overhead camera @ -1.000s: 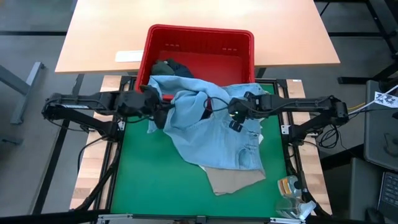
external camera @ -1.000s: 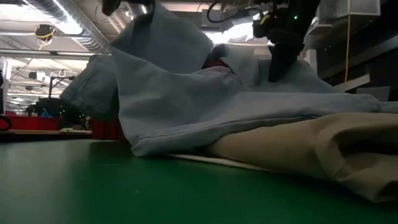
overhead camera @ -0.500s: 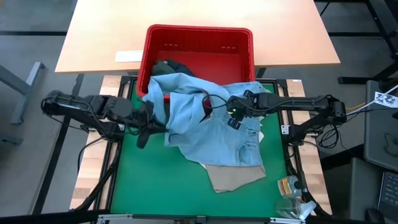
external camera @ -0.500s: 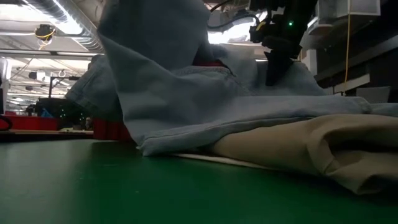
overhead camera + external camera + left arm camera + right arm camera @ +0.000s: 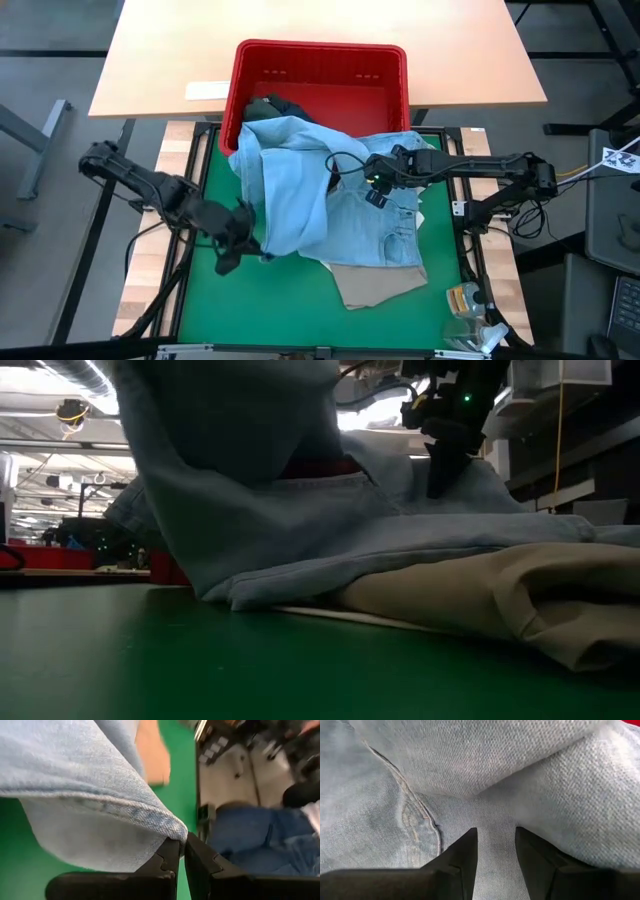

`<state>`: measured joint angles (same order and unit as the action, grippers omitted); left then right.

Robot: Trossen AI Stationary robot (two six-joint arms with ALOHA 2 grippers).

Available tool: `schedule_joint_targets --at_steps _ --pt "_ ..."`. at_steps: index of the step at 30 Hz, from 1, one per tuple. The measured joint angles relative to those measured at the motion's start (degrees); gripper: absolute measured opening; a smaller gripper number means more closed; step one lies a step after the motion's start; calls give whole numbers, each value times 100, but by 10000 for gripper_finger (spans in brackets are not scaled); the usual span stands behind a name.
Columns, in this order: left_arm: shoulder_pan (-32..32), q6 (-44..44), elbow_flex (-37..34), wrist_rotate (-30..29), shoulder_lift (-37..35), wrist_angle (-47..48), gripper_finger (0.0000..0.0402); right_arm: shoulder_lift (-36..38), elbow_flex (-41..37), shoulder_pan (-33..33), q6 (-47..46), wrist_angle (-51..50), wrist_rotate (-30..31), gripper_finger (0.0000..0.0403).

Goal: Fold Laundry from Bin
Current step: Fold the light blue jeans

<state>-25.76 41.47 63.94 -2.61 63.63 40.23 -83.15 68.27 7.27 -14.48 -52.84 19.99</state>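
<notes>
laundry: three pieces showing; light blue jeans (image 5: 320, 195) draped from the bin onto the green surface (image 5: 210, 300), beige garment (image 5: 375, 285) under it, a dark garment (image 5: 272, 108) in the bin.
bin: one red bin (image 5: 320, 75) at the surface's far edge.
left end effector (image 5: 250, 240): clamped tight on the jeans' hem, near the surface's left side.
right end effector (image 5: 378, 190): fingers (image 5: 462, 852) part-spread, held above the jeans; no grip seen.
left wrist view: hem pinched between the fingertips.
low view: beige folds under the denim; bin mostly hidden.
</notes>
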Motion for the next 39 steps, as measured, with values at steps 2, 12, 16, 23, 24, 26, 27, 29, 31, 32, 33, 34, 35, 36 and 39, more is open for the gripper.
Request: schedule_joint_targets --at_steps 2,12,16,23,24,26,27,29,31,32,33,34,35,36,39 --pt "-135 169 0 0 192 208 13 0 0 0 0 0 -4 133" --pt "-433 222 0 0 1220 428 42 0 0 0 0 0 -6 133" --pt "-383 604 0 -40 1532 431 65 0 0 0 0 0 -8 133" --pt "-200 184 0 -21 1707 569 124 0 0 -2 0 -1 -11 133" --pt "-174 34 0 -19 1707 655 129 0 0 -2 0 -2 -18 133" --pt "-147 -269 0 -24 1702 885 135 0 0 -2 0 0 -78 133" --pt "-142 -438 0 -46 1698 1015 137 0 0 0 2 0 -126 133" --pt "-151 -773 0 -182 1698 1260 137 0 0 0 3 7 -181 133" --pt "-162 -1116 0 -438 1698 1423 136 0 0 0 2 9 -205 133" --pt "-158 -1320 0 -640 1698 1466 135 0 0 0 2 11 -207 133" --pt "-155 -1535 0 -889 1698 1492 135 0 0 0 2 9 -209 133" --pt "-154 -1778 0 -1140 1698 1495 135 0 0 -1 3 10 -210 133" --pt "-151 -2021 0 -1409 1698 1493 135 0 0 -2 2 9 -211 133" --pt "-153 -2274 0 -1697 1698 1495 135 0 0 -2 3 9 -212 133" --pt "-140 -3048 0 -2526 1698 1519 135 0 0 -2 2 9 -216 133"
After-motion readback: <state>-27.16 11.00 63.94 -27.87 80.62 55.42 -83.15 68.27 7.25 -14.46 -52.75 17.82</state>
